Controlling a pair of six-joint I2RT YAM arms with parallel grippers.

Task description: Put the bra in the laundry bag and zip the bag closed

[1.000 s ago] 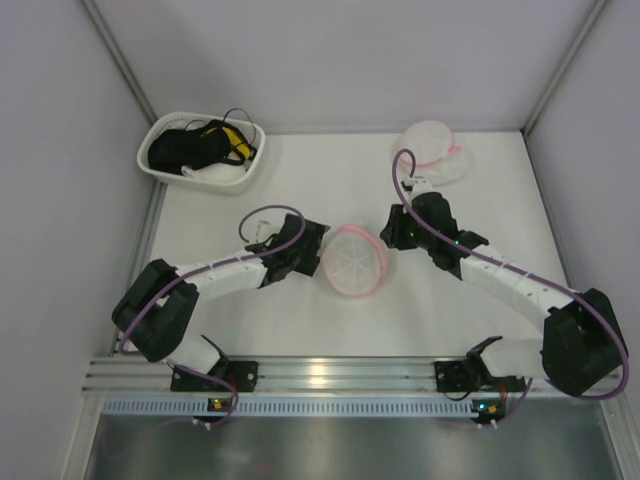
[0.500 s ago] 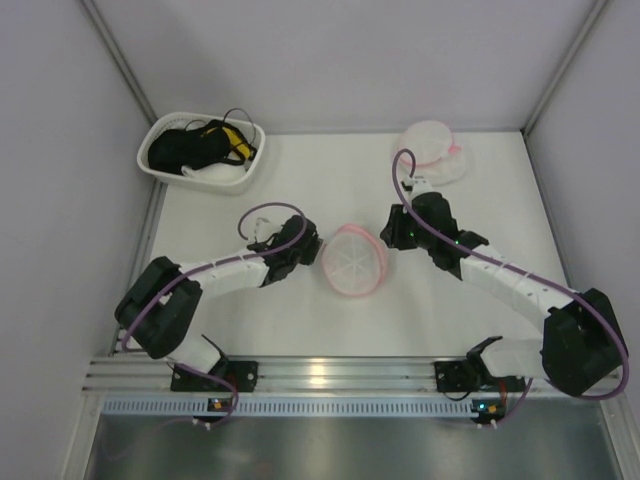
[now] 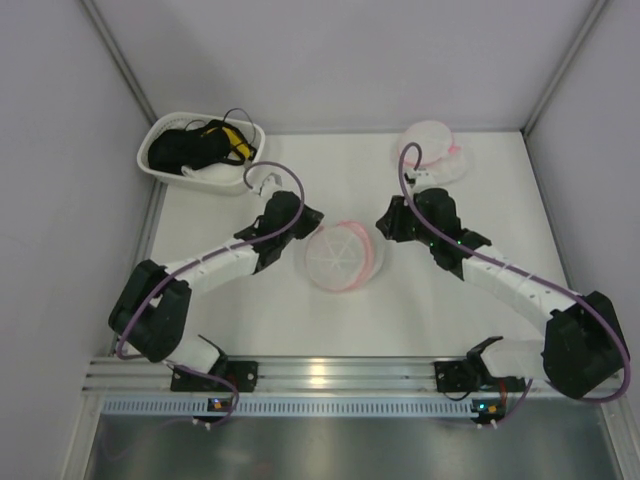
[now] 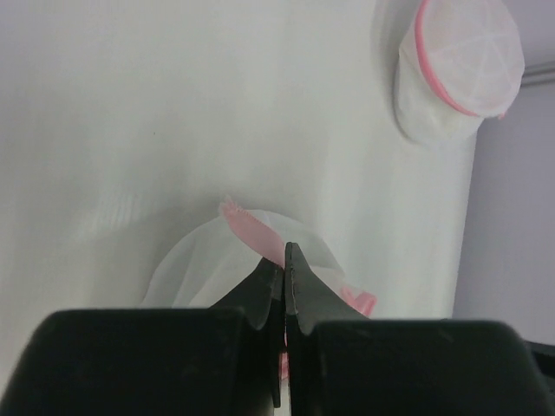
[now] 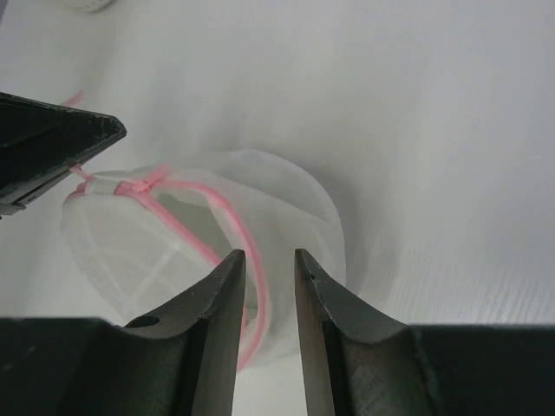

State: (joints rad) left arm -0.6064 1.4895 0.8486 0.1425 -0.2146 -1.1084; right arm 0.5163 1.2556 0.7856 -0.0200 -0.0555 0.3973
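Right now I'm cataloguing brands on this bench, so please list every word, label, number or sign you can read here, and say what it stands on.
None: no view shows any readable text.
The round white mesh laundry bag with the pink zipper, the white plastic oval basket and the second pink-rimmed mesh pouch bear no legible words, labels, numbers or signs.
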